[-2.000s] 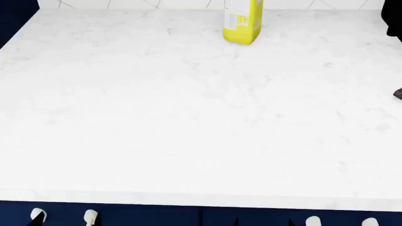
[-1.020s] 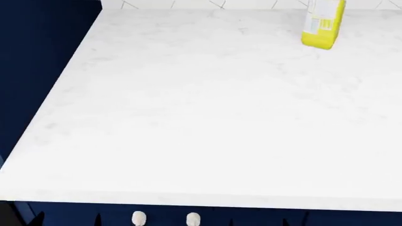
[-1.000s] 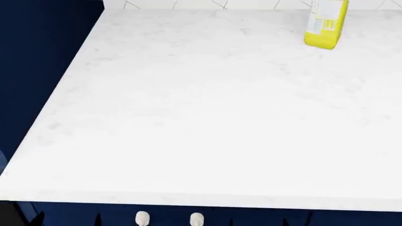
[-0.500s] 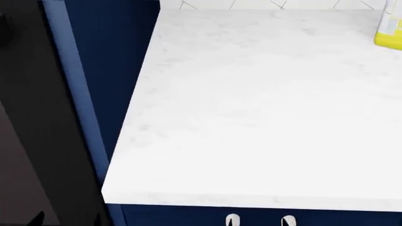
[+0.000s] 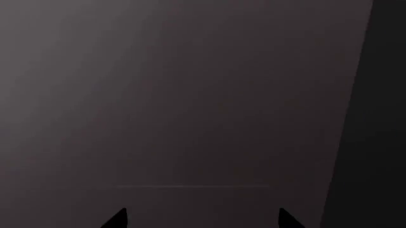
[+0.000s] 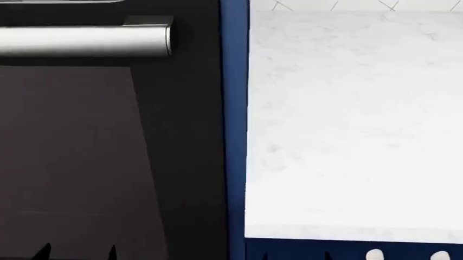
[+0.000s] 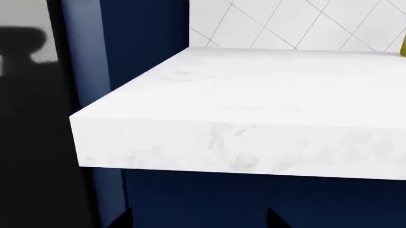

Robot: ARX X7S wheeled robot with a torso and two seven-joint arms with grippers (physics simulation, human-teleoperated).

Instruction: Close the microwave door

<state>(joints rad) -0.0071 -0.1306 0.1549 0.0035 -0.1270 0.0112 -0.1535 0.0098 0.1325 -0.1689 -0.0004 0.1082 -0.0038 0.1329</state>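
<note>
The microwave and its door are out of view in every frame. In the head view only the dark fingertips of my left gripper show at the lower edge, wide apart in front of a black appliance front. My right gripper shows the same way, below the counter's front edge. In the left wrist view the left gripper is open with nothing between its tips, facing a plain dark panel. The right gripper is open too, facing the blue cabinet front.
A silver bar handle runs across the top of the black appliance. A blue cabinet panel separates it from the white marble counter. White tiles back the counter. Two white mounts of one drawer handle sit on the cabinet front below.
The head view has swung left. The yellow carton has slid out at the right, and the black appliance with its silver handle has come in. Both grippers stay open.
</note>
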